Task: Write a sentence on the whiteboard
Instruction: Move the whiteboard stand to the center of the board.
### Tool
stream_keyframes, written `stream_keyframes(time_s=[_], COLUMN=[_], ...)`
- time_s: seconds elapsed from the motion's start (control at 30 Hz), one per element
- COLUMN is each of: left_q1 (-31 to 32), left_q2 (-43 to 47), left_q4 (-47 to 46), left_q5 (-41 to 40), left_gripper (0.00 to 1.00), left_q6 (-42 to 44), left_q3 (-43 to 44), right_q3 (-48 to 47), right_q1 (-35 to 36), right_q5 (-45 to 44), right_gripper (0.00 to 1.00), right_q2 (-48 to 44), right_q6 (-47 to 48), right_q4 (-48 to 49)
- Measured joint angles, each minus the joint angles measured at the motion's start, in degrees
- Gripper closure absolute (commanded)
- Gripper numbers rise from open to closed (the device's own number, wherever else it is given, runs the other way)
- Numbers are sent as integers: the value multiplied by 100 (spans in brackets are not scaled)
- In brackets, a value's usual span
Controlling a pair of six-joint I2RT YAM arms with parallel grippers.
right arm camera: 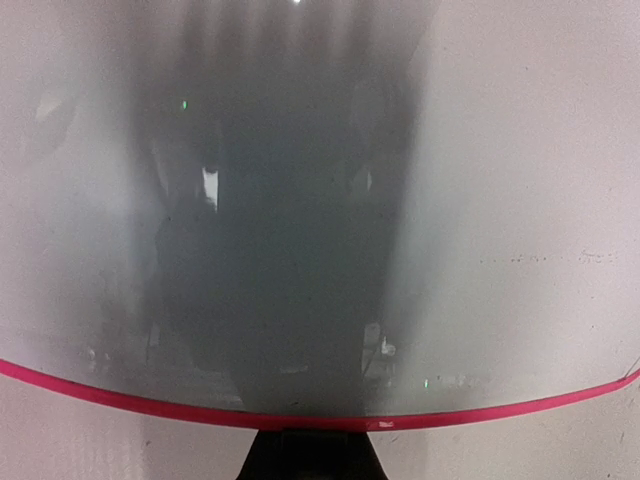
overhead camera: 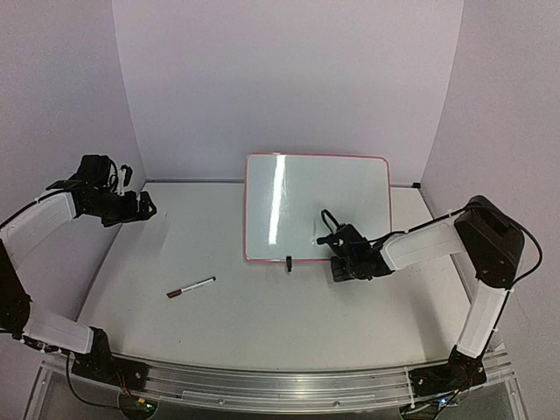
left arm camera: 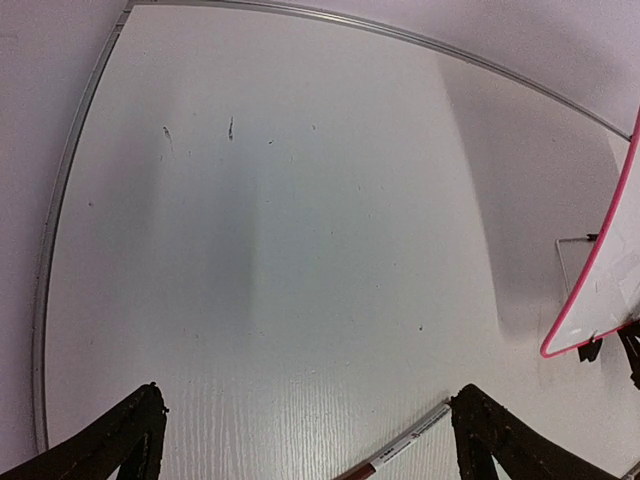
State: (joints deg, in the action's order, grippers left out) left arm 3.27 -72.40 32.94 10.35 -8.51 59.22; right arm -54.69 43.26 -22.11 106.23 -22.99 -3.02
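From above, the rectangular glossy white whiteboard [overhead camera: 317, 206] with a thin pink-red frame stands tilted at the back middle of the pale surface [overhead camera: 262, 324], a small black clip foot [overhead camera: 289, 262] at its near edge. The right fingers [overhead camera: 343, 261] sit at that edge, right of the foot; their spread cannot be told. The left fingers [overhead camera: 144, 208] hang at far left, well apart from the board. A slim white marker pen with a dark red end [overhead camera: 191, 287] lies loose between them. In the left wrist view, the left fingers [left arm camera: 495, 435] are spread wide, holding nothing, with the marker pen [left arm camera: 395, 452] below and the whiteboard [left arm camera: 605, 285] at right. In the right wrist view, the whiteboard [right arm camera: 500, 200] fills the view, with a black shape [right arm camera: 310, 455] under its rim.
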Motion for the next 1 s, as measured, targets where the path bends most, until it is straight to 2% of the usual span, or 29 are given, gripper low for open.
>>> stream_keyframes(time_s=[0.47,0.77,0.87,1.0], left_q1=[0,0,0,0], left_q2=[-13,-100,-141,-248], left_q4=[-1,-1,-2,-1], left_q5=[13,48,48,44], left_gripper=[1,0,0,1], left_q6=[-4,-7,-9,-43], left_q3=[0,0,0,0], right_q3=[24,-95,-91,39], right_q1=[1164,1294,1333,1345], right_q5=[-316,-354,-331,-235], right_gripper=[99,65,59,44], right_q2=[24,130,117,-69], right_q6=[-790,-1066,-1091,-1105], right_q4=[-255,-406,-396,-388])
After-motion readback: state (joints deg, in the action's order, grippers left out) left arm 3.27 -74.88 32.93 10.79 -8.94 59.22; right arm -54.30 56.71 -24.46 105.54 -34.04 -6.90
